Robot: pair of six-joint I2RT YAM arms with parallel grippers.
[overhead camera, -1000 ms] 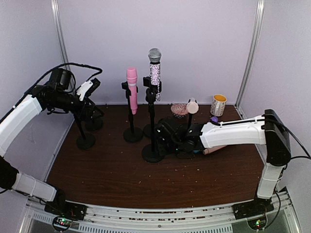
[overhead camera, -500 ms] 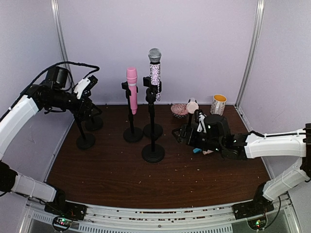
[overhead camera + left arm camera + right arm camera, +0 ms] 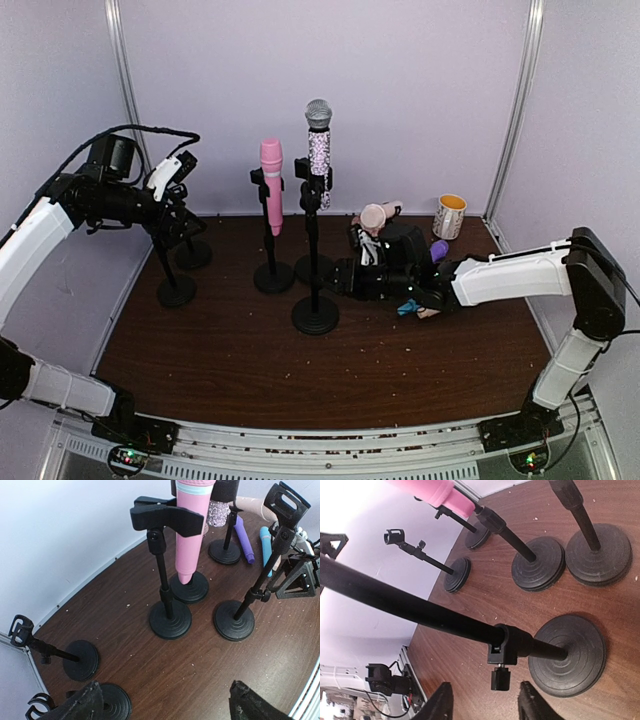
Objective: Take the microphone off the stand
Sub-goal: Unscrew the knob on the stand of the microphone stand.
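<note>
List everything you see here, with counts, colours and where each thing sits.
Table: one, dark brown.
Microphone stands: six, black, spread across left and middle.
Pink microphone: one, clipped in a stand, middle back.
Glitter microphone: one, silver, clipped highest, beside the pink.
Beige microphones: two, one clipped in a stand, one lying by the blue.
Purple microphone: one, lying on the table.
Blue microphone: one, lying beside the purple.
Mug: one, white, yellow inside, back right.
Left gripper: open, above the left stands.
Right gripper: open, by the front stand's pole.
</note>
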